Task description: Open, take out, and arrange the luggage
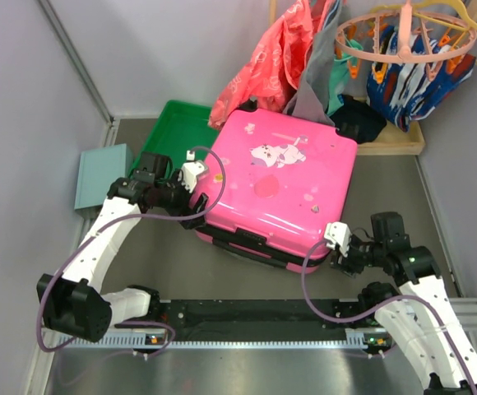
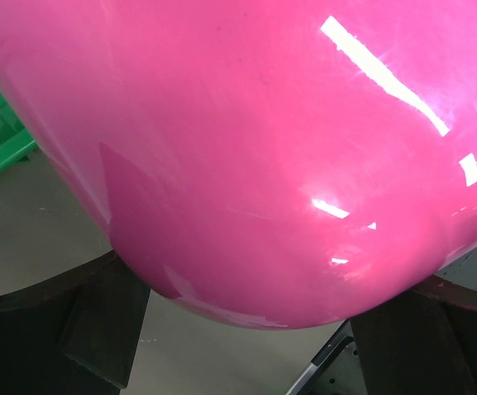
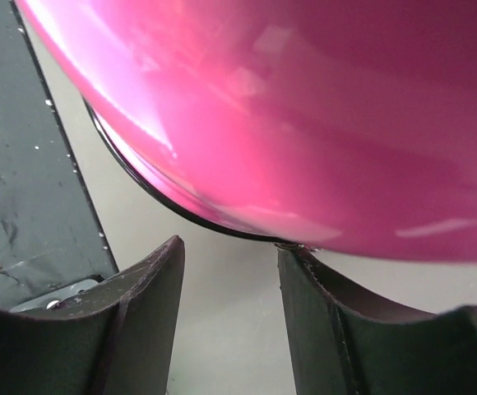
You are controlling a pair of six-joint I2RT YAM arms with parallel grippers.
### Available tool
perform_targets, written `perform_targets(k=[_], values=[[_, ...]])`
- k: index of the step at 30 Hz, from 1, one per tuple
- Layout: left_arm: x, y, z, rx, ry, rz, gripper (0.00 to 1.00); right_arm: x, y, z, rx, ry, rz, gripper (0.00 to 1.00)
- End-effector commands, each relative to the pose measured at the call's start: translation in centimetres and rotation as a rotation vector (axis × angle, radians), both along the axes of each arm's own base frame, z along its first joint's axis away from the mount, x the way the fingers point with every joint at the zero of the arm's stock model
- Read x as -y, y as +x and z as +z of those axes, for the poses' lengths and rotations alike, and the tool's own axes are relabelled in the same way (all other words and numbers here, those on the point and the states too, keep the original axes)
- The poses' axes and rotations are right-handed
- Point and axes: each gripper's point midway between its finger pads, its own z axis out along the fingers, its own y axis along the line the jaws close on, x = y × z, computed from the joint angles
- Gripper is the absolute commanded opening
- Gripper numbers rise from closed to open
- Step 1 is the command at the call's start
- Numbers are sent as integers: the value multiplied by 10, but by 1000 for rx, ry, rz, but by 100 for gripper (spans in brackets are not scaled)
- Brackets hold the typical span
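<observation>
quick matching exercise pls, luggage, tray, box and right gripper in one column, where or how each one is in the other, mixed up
Column one:
1. luggage
2. tray
3. box
4. right gripper

Column two:
a. leftmost, pale teal
b. at the luggage's near right corner, jaws apart
c. centre, pink, closed
d. green, behind the luggage's left corner

Pairs: 1-c, 2-d, 3-a, 4-b
</observation>
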Motion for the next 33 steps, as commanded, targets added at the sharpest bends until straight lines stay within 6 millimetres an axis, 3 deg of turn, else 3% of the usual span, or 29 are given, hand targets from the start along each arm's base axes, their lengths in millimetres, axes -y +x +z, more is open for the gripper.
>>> perform_targets(k=[1, 9, 13, 17, 29, 33], values=[[32, 138, 162, 772, -263, 80, 92, -18, 0, 15, 17, 83, 70, 49], [32, 137, 162, 768, -265, 81, 92, -25, 14, 23, 60, 140, 29, 49], [32, 137, 162, 770, -264, 78, 92, -19, 38, 34, 129, 164, -80, 49], [32, 136, 162, 771, -263, 77, 92, -24, 39, 32, 107, 204, -91, 48], [31, 136, 162, 777, -257, 78, 92, -22, 31, 29, 126, 187, -53, 1], [30, 135, 164, 785, -255, 77, 92, -21, 27, 28, 130, 166, -31, 0]])
